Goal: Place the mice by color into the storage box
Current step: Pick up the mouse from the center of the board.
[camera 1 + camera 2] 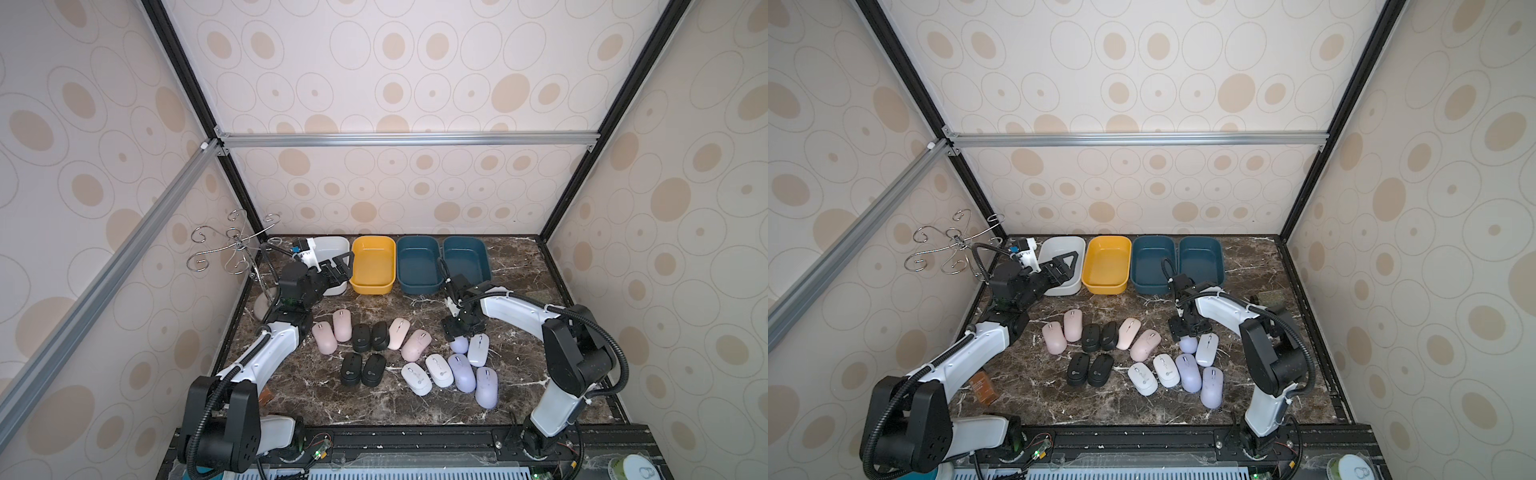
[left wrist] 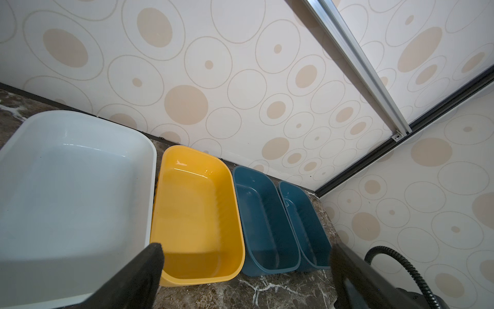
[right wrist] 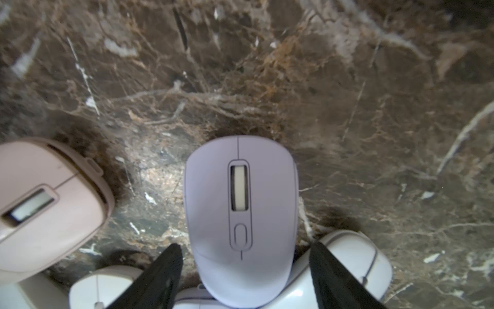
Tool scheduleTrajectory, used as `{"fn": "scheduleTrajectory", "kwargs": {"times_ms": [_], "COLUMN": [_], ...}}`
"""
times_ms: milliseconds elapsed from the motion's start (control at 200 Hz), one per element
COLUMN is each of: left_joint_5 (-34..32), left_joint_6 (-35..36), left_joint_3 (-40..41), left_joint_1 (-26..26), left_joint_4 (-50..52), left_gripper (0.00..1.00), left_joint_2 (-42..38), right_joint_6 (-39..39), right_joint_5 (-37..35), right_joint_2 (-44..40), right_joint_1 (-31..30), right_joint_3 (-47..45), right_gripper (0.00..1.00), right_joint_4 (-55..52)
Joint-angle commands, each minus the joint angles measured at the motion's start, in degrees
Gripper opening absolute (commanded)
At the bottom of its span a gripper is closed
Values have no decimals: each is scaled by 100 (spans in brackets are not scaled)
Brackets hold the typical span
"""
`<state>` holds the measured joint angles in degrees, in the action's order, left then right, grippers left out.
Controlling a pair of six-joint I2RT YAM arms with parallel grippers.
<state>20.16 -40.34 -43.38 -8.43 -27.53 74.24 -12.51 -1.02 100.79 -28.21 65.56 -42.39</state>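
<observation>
Room: marble table (image 1: 316,399), spotted walls (image 1: 415,83).
Left gripper (image 2: 246,248): jaws wide apart.
Right gripper (image 3: 246,247): only my wrist view shows jaws apart astride lavender mouse (image 3: 211,200), seemingly not touching.

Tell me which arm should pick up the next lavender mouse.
Right. The right gripper straddles a lavender mouse, jaws open on either side. The left gripper hangs open over the white bin, well away from it.
</observation>
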Motion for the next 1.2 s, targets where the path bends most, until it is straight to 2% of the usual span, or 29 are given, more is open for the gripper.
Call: {"fn": "scheduleTrajectory", "kwargs": {"times_ms": [0, 130, 445, 565, 680, 800, 1005, 1196], "left_joint_5": [95, 54, 52, 53, 23, 30, -26, -56], "left_joint_6": [-116, -99, -53, -51, -49, -36, 19, 51], "left_joint_3": [-227, -219, -236, -242, -233, -252, -269, -252], "left_joint_1": [-19, -21, -20, -20, -27, -21, -25, -19], "left_joint_4": [-73, -60, -17, -10, -8, 18, 63, 65], "left_gripper": [98, 98, 98, 98, 98, 98, 99, 99], "left_joint_2": [-6, -17, -1, 16, 29, 29, 14, -13], "right_joint_6": [-6, 5, -22, -38, -85, -127, -282, -433], "right_joint_5": [12, -43, -99, -214, -329, -507, -764, -1054], "right_joint_2": [79, 154, 360, 218, 29, -172, -411, -56], "right_joint_1": [15, 12, 18, 17, 34, 34, 91, 524], "right_joint_3": [-147, -125, -175, -184, -127, -15, 640, 1489], "right_gripper": [72, 66, 65, 50, 43, 41, 38, 38], "right_joint_4": [67, 115, 349, 415, 397, 345, 296, 622]}}
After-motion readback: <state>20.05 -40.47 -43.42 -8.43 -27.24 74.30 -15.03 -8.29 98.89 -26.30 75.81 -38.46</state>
